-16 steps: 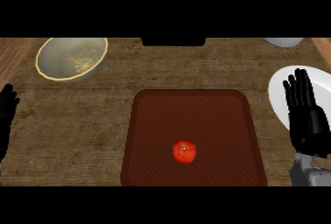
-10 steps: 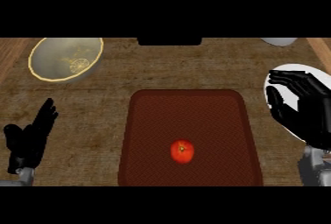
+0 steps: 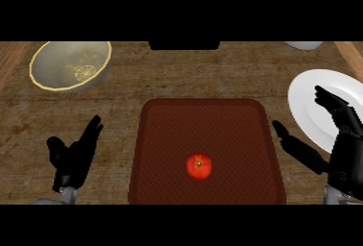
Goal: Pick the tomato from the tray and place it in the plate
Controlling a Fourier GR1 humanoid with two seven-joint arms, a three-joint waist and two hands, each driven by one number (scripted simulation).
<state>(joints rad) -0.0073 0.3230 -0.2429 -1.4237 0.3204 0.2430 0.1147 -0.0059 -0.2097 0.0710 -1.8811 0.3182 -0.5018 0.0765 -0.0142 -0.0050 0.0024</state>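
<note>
Right of the tray [image 3: 205, 115], the right hand [image 3: 333, 149] hangs spread and empty over the white plate [image 3: 312, 96]; the left hand [image 3: 71, 156] rests open. On the tray lies the tomato [image 3: 199, 166], untouched; a bowl [image 3: 69, 65] sits far left.

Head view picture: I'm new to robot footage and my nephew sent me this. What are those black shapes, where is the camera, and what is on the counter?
The camera sits at the robot's head and looks steeply down at a wooden counter. The black shapes are its two hands: the left robot hand and the right robot hand, both open and holding nothing. Between them lies a dark red tray with a red tomato on it. A white plate sits at the right, partly behind the right robot hand. A yellow-rimmed bowl stands at the upper left.
</note>
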